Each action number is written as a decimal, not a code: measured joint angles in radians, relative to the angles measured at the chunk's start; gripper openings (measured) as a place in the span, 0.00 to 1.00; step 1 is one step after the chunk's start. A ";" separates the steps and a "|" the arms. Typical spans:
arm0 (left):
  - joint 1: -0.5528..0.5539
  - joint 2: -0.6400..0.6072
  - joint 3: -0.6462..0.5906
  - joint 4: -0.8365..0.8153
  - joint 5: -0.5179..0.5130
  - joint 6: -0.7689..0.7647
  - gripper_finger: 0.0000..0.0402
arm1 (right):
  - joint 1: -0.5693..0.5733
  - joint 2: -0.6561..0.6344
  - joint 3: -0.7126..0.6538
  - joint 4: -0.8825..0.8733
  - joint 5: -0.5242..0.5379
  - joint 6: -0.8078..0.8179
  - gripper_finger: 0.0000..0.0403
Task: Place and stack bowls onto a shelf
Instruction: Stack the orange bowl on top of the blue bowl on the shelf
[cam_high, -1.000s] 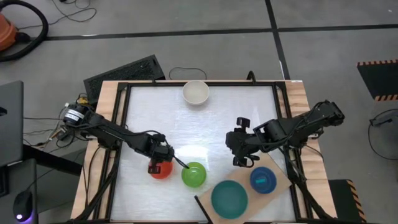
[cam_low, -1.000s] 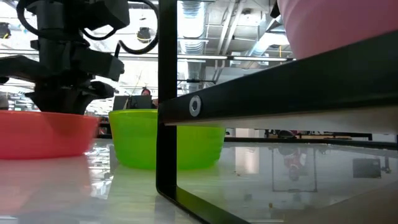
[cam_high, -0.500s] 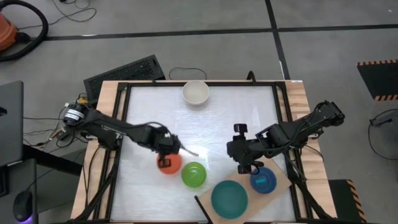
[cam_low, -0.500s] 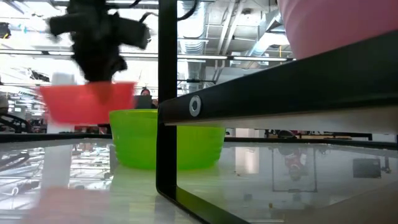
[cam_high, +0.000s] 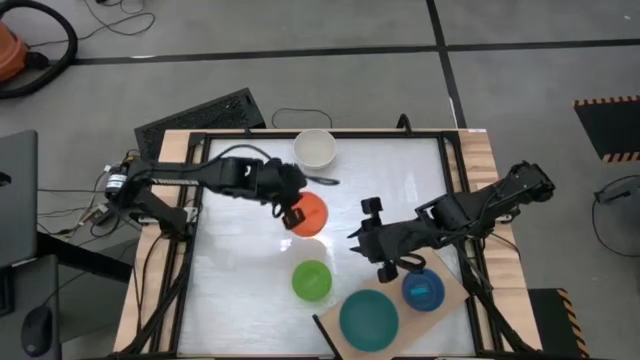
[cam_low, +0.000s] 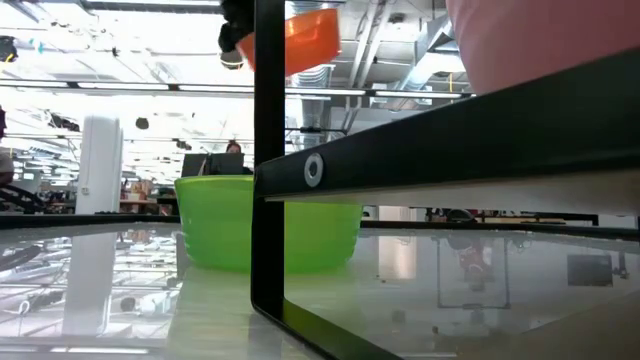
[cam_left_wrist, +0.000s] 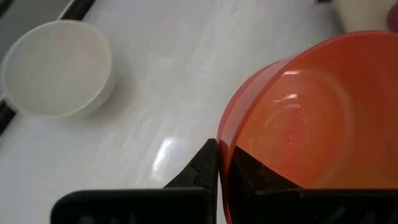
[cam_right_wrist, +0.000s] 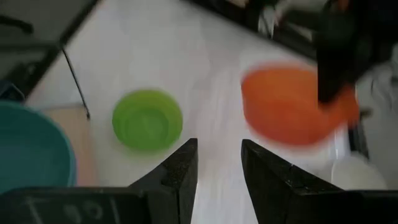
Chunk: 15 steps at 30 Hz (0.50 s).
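A: Two grippers. Left gripper (cam_high: 292, 213) is clamped on the rim of the red bowl (cam_high: 309, 213), carrying it in the air over the middle of the table (cam_high: 240, 250), near the cream-white bowl (cam_high: 314, 148) at the far edge.

B: Right one?

A: Right gripper (cam_right_wrist: 217, 163) hovers just beside the shelf (cam_high: 452, 297), fingers part-way apart, nothing between them.

B: Other bowls?

A: Lime green bowl (cam_high: 311, 280) sits on the table, near side. Dark teal bowl (cam_high: 369, 319) and slate blue bowl (cam_high: 423, 289) sit on the shelf at the near right corner. Something pink (cam_low: 530, 40) up on the shelf in the low view, cropped.

B: Any writing?

A: None readable.

B: Surface, room?

A: Glossy white top, black frame, pale wood rim. Grey floor, black mat behind the table, cables.
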 joint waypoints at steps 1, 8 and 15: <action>0.011 0.003 0.001 0.014 0.020 0.004 0.00 | 0.000 0.000 0.004 0.024 -0.003 -0.034 0.37; 0.045 0.062 0.004 0.082 0.214 0.066 0.00 | -0.004 0.001 0.033 0.176 -0.083 -0.287 0.37; 0.049 0.094 0.032 0.111 0.286 0.118 0.00 | -0.045 0.002 0.032 0.201 -0.204 -0.306 0.37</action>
